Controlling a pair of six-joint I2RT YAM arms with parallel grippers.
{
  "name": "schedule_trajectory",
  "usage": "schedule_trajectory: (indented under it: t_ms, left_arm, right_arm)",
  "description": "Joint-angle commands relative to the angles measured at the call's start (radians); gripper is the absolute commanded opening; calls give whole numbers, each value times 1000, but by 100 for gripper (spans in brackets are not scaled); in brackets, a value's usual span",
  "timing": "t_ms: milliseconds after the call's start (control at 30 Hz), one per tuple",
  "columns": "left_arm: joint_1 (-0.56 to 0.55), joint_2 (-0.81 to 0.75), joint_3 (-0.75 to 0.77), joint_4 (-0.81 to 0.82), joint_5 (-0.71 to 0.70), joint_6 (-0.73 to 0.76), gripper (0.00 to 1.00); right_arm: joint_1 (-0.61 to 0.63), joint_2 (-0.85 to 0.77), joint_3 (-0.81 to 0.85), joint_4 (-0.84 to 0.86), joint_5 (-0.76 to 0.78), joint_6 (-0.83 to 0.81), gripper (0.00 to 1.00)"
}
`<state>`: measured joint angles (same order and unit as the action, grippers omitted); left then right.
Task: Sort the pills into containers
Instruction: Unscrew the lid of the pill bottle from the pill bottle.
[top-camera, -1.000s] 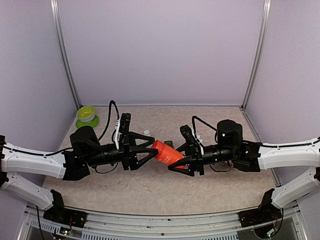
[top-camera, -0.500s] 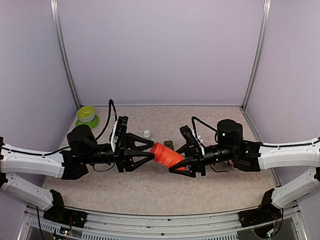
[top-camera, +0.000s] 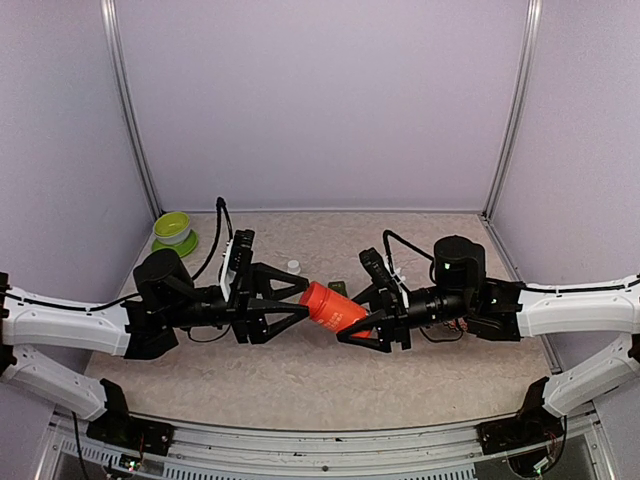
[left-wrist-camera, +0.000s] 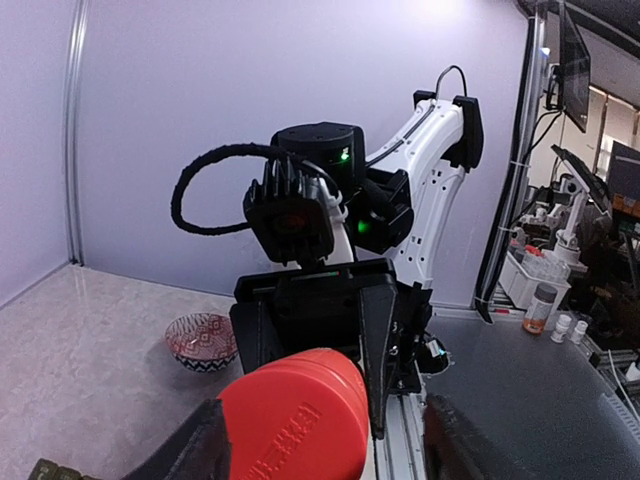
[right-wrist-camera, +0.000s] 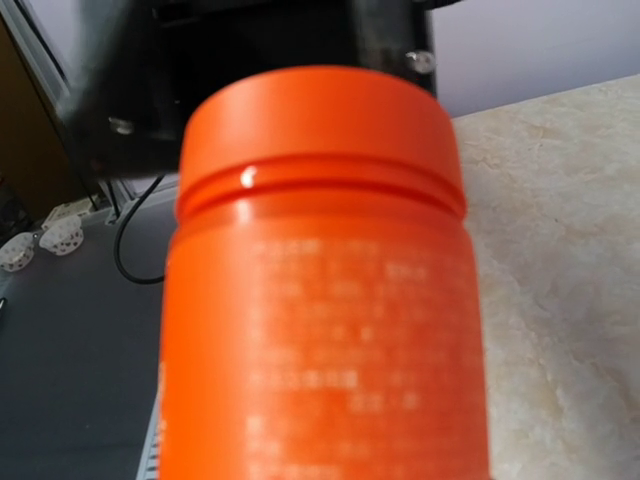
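2 end effectors (top-camera: 303, 298) (top-camera: 345, 315) tip-to-tip, left seemingly ajar

The walls (top-camera: 320, 100) all around are pale purple, plain and smooth. Thin silver posts (top-camera: 130, 110) stand up in the two back corners. The table top (top-camera: 300, 380) is a sandy colour with cloudy marks like stone. The light is soft and even, with a bright patch high on one wall. Beyond the table's side there is a dark grey flat surface (left-wrist-camera: 520, 390), a black screen (left-wrist-camera: 575, 60) up high, and some little bottles (left-wrist-camera: 543, 303)
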<state>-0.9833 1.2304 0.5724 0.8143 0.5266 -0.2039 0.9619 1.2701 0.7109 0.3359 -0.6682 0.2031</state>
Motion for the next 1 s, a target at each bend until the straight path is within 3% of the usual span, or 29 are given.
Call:
schedule_trajectory:
  t_ms: [0, 500, 800, 967]
  left_arm:
    - [-3, 11, -1, -12, 14, -1, 70]
    - [2, 17, 3, -41, -58, 15, 77]
    - [0, 35, -4, -2, -10, 2, 48]
    - [-2, 49, 10, -9, -30, -54, 32]
  right_arm:
    - [3, -15, 43, 16, 1, -11, 30]
    - [3, -20, 23, 53, -93, 2, 30]
    - [3, -1, 21, 63, -89, 2, 30]
    - [3, -9, 36, 19, -9, -45, 30]
